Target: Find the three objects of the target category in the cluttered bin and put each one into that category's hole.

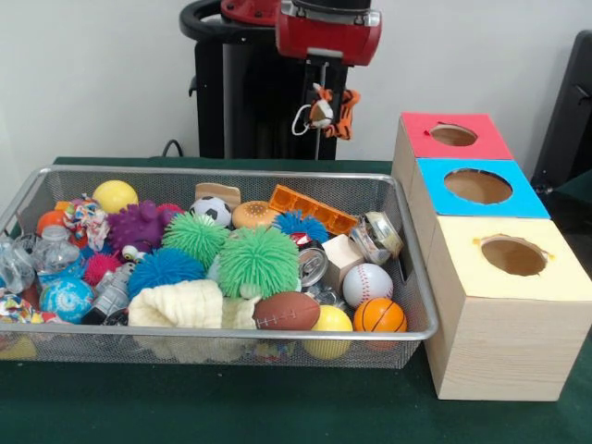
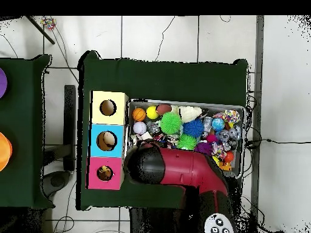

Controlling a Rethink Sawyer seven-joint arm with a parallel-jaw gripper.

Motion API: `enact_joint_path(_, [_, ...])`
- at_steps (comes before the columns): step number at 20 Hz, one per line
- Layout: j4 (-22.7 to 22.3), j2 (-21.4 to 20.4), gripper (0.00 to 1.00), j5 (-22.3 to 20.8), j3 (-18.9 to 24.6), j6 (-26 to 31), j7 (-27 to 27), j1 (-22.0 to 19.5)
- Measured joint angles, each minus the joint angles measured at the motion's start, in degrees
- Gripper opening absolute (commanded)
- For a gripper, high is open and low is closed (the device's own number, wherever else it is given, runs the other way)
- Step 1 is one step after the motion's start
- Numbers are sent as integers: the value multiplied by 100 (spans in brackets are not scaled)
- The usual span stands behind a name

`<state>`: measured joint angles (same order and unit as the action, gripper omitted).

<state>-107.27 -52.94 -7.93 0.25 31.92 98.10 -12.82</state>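
Green worktop (image 1: 231, 412) carries the wire bin (image 1: 421, 314) and three boxes. Raised above the bin's far rim, the tool (image 1: 321, 100) pinches a striped plush tiger (image 1: 338, 113); the red-surround hole (image 1: 453, 135) lies at its three o'clock.

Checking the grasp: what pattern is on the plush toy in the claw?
Orange with black tiger stripes; the plush toy shows best in the front view.

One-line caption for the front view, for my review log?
Gripper holds the striped plush tiger above the wire bin, short of the red-surround hole.
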Motion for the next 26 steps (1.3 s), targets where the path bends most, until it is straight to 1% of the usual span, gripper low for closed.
enact_joint_path(3, [-401, 0, 0, -2, 3, -231, 0, 108])
enact_joint_path(7, [-718, 9, 0, -1, 5, -525, 0, 214])
enact_joint_path(8, [-912, 33, 0, -2, 5, -751, 0, 289])
enact_joint_path(12, [-1167, 81, 0, 0, 6, -1062, 0, 425])
enact_joint_path(13, [-1306, 96, 0, 0, 6, -1193, 0, 525])
enact_joint_path(19, [-1641, 45, 0, 53, 16, -1248, 0, 879])
enact_joint_path(21, [-1745, 6, 0, 113, 17, -1249, 0, 1062])
enact_joint_path(22, [-1822, -19, 0, 180, 18, -1249, 0, 1218])
enact_joint_path(26, [-1948, -28, 0, 352, 19, -1249, 0, 1562])
